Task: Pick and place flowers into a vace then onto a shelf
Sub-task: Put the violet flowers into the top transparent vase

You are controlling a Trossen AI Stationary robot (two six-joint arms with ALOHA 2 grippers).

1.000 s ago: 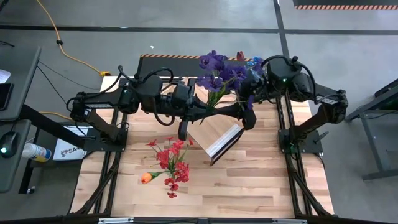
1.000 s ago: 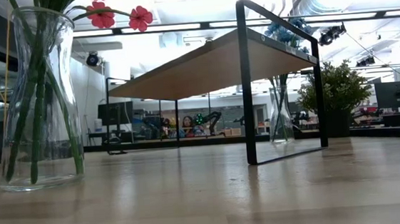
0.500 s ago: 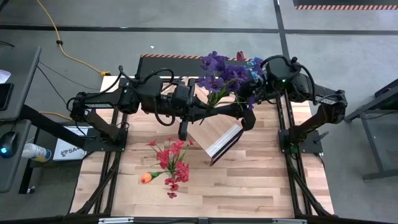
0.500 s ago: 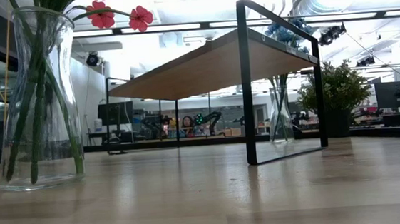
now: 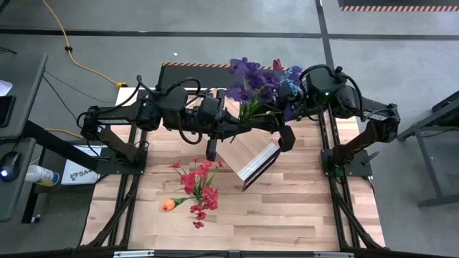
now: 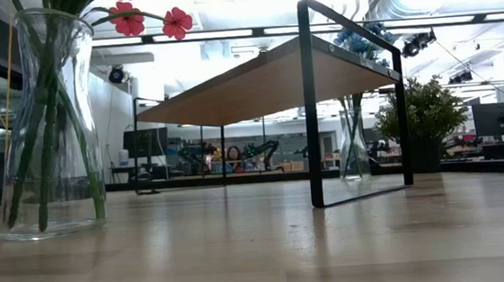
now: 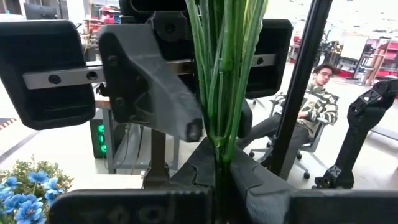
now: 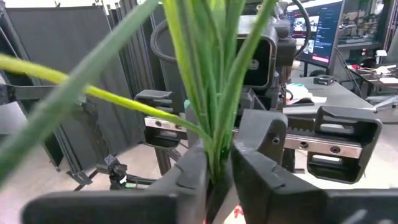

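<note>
Right pincer [image 8: 214, 171] newly clenched on purple flowers [image 5: 251, 80], left pincer [image 7: 217, 171] likewise gripping their stems.

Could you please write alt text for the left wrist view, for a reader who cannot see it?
A bunch of thin green flower stems stands pinched in the left hand, with the right hand's dark body close behind. A seated person in a striped top and small blue blooms show beyond.

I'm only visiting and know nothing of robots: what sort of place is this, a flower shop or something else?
Most likely a robotics lab or open workshop, not a shop. Two dark robot arms work over a plank table, desks with monitors fill the room behind, and a person sits at a workstation nearby.
</note>
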